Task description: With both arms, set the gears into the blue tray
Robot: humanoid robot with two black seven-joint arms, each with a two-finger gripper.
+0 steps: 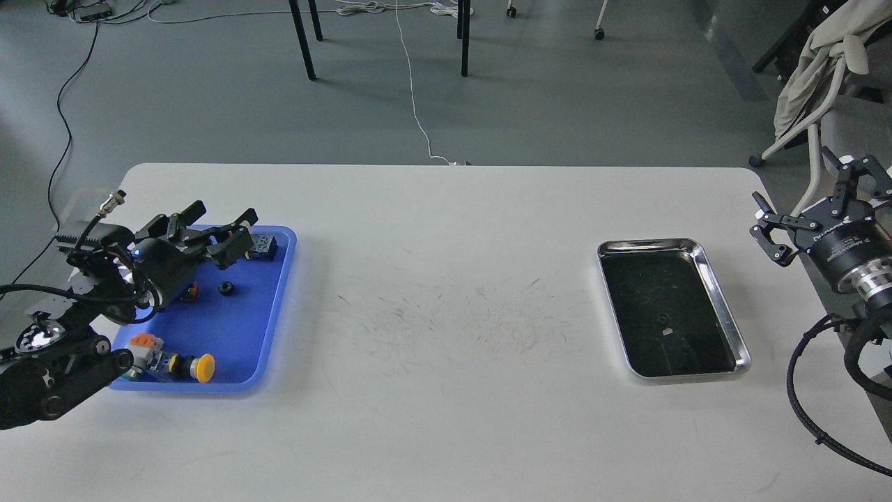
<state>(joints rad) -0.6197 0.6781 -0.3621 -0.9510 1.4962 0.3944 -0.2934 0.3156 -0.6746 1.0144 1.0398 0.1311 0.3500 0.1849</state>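
A small black gear (225, 287) lies on the floor of the blue tray (240, 348) at the table's left. My left gripper (217, 224) hovers open above the tray's far part, just above and behind the gear, holding nothing. At the right edge of the table my right gripper (812, 194) is raised and open, empty, to the right of the steel tray (725, 307). A tiny dark piece (659, 320) lies in that steel tray; I cannot tell what it is.
Push-button switches share the blue tray: a yellow-capped one (195, 367) with an orange block (144, 345) at the near end, another (263, 245) at the far end, partly behind my left gripper. A chair with cloth (822, 63) stands beyond the table's right corner.
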